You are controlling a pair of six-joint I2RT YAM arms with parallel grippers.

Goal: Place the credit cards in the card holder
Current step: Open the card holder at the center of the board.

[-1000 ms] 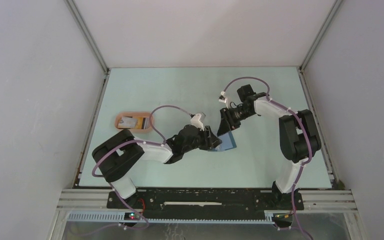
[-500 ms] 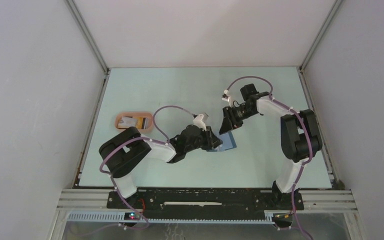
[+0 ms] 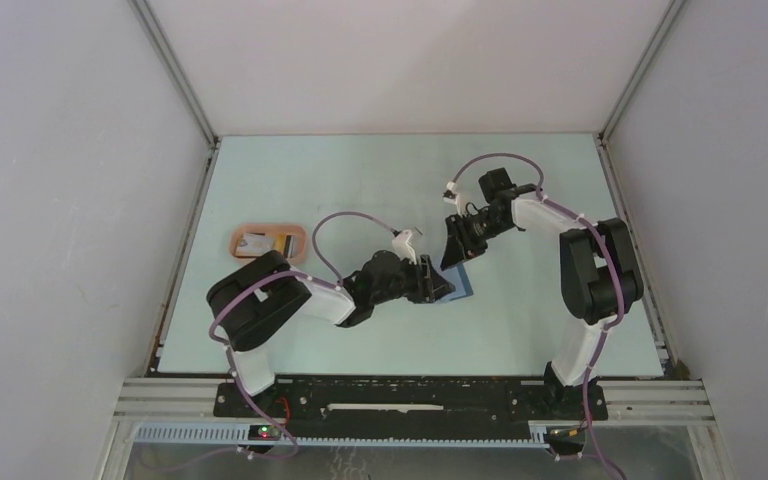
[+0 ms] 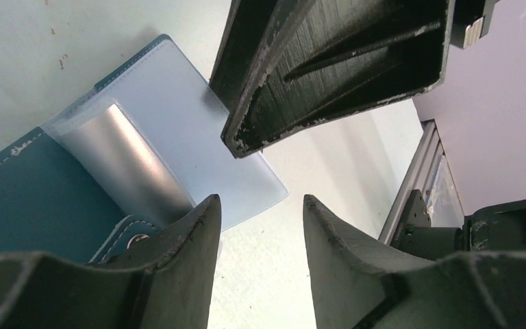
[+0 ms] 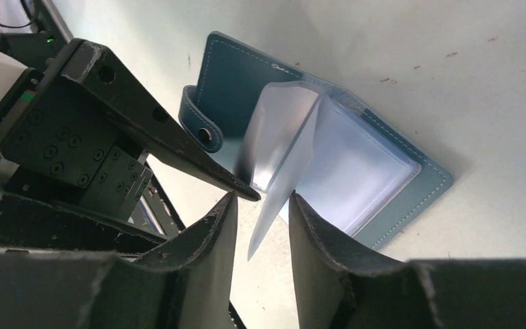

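Observation:
The dark-blue card holder (image 3: 459, 286) lies open on the table, its clear sleeves (image 5: 356, 171) fanned up. One sleeve holds a silvery-grey card (image 4: 127, 168). My left gripper (image 4: 260, 200) is low at the middle of the holder's front edge, next to the snap strap (image 5: 202, 130); it is open with only table between its jaws. My right gripper (image 5: 264, 199) comes from the far side and is open, with one raised sleeve leaf (image 5: 281, 171) standing in the gap. Two credit cards, one whitish (image 3: 254, 242) and one yellow-orange (image 3: 287, 243), lie in the pink tray (image 3: 269, 231).
The pink tray sits at the table's left, behind the left arm's elbow (image 3: 260, 295). The two grippers almost meet over the holder; the right gripper's finger (image 4: 329, 62) hangs just above the left one. White walls and metal rails enclose the table.
The left arm has slid right, so its gripper now covers more of the holder's left half. The right gripper has barely moved.

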